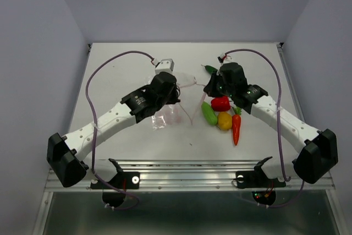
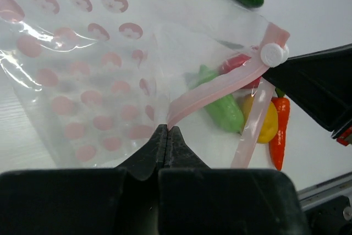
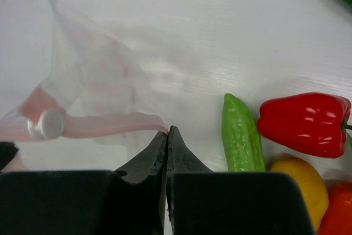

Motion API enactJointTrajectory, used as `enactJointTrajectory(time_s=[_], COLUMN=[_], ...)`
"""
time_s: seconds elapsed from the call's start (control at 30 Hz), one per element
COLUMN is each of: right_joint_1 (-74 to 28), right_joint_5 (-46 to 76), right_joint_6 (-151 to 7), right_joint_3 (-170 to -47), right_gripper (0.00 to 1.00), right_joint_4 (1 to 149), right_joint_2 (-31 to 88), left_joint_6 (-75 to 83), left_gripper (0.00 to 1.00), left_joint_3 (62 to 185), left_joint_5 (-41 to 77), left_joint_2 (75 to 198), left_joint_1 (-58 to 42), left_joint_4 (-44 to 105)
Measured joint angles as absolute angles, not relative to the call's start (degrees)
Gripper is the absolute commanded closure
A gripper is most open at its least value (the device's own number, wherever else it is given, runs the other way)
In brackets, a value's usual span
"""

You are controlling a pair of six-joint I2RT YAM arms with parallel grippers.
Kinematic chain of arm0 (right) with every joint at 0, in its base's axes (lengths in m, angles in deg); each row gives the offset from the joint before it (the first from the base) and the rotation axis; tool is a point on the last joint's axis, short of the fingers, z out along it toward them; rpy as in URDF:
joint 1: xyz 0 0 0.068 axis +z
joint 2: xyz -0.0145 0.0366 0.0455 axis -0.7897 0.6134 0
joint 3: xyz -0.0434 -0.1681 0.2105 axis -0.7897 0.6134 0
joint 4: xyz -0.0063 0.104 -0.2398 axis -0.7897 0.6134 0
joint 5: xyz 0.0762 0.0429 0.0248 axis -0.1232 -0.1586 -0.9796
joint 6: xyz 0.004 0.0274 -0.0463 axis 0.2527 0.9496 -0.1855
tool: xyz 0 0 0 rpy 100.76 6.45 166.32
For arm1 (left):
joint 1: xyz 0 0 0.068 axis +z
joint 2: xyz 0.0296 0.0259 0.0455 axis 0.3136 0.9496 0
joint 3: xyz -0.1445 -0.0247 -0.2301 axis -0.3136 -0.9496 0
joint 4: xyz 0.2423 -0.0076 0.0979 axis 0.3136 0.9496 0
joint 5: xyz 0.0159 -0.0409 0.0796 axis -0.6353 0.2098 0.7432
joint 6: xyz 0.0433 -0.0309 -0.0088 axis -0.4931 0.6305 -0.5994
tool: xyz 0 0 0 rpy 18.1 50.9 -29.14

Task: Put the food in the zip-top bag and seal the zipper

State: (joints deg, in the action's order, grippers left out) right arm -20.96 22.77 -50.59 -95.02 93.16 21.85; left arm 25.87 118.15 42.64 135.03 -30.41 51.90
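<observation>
Top view: zip-top bag (image 1: 164,115) hangs lifted over mid-counter (image 1: 181,141) by the left wrist, with the food (image 1: 223,115) just right of it, none inside. Left wrist: left jaws pinched closed on the zipper (image 2: 214,89) end; the film looks light, floppy and slippery, so grip the stiffer strip. Right wrist: right jaws likewise closed on the strip

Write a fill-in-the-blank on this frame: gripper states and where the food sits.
1. The left gripper and the right gripper are both ____ on the zipper.
2. The red bell pepper lies ____ the zip-top bag.
3. Between the light green pod and the carrot lies the ____ piece.
Missing words: shut; outside; yellow.
</observation>
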Motion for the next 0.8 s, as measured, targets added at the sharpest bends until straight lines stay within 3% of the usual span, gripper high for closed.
enactJointTrajectory(time_s=[0.33, 0.8], right_joint_1=[-13.09, -13.68], right_joint_5=[41.15, 40.73], right_joint_6=[-49.04, -47.24], right_joint_3=[-105.14, -100.70], right_gripper=[0.99, 0.99], right_joint_4=[98.12, 99.52], right_joint_2=[30.59, 30.90], left_joint_6=[25.68, 22.25], left_gripper=[1.00, 1.00], left_joint_3=[134.76, 127.43], left_joint_5=[56.41, 55.38], left_joint_2=[138.83, 143.49], left_joint_1=[-31.24, -31.50], left_joint_4=[69.29, 67.89])
